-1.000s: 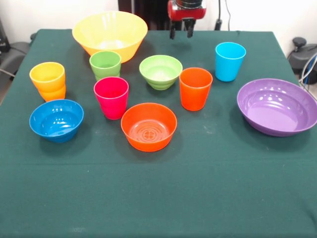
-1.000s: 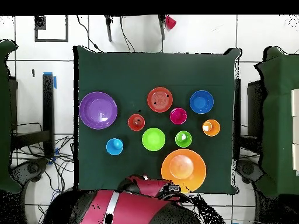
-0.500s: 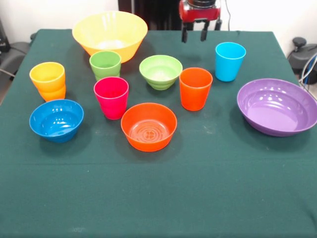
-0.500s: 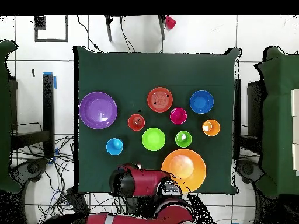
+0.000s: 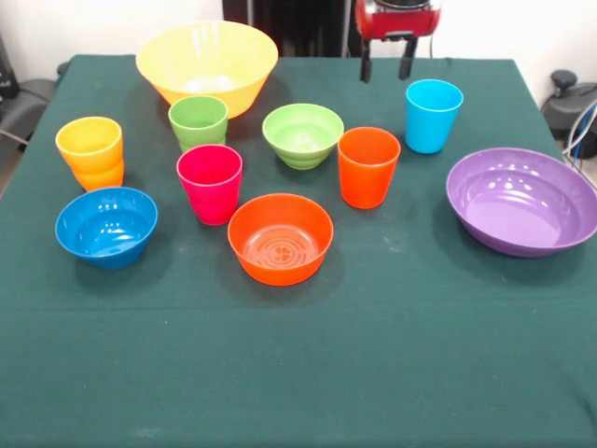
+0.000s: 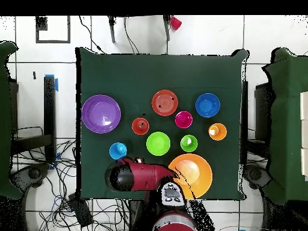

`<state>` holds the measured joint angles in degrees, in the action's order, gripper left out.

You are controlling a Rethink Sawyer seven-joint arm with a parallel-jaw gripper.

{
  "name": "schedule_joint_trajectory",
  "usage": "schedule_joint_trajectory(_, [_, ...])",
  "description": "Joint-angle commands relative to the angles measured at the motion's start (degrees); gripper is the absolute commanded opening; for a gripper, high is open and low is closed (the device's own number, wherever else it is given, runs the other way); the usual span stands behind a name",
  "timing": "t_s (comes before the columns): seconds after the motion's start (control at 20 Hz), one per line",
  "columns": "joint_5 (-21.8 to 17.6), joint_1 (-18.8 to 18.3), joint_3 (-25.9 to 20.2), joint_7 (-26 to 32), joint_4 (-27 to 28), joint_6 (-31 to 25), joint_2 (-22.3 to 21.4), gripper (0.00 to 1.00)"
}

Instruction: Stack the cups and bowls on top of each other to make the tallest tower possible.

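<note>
Cups and bowls sit unstacked; open hand hangs above

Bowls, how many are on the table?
5: yellow bowl back left, light green bowl middle, orange bowl in front, blue bowl left, purple bowl right.

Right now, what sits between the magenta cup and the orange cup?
In the front view, the light green bowl sits between the magenta cup and the orange cup, set slightly farther back; the orange bowl lies nearer the camera, below that gap.
</note>
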<state>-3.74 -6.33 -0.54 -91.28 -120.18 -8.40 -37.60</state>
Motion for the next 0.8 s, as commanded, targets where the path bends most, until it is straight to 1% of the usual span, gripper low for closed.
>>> schedule_joint_trajectory(0.05, [4.79,2.13,-4.50,-10.27,7.24,-5.62,-0.02,1.00])
schedule_joint_trajectory(0.3, [4.79,2.77,-3.84,-10.47,7.83,-2.26,2.55,1.00])
schedule_joint_trajectory(0.35, [4.51,2.80,-3.80,-10.61,7.11,-1.24,2.49,1.00])
schedule_joint_trajectory(0.6, [4.43,3.72,-3.28,-11.36,7.61,-1.27,2.85,1.00])
schedule_joint_trajectory(0.8, [4.56,4.13,-3.27,-12.26,9.10,-0.13,4.99,1.00])
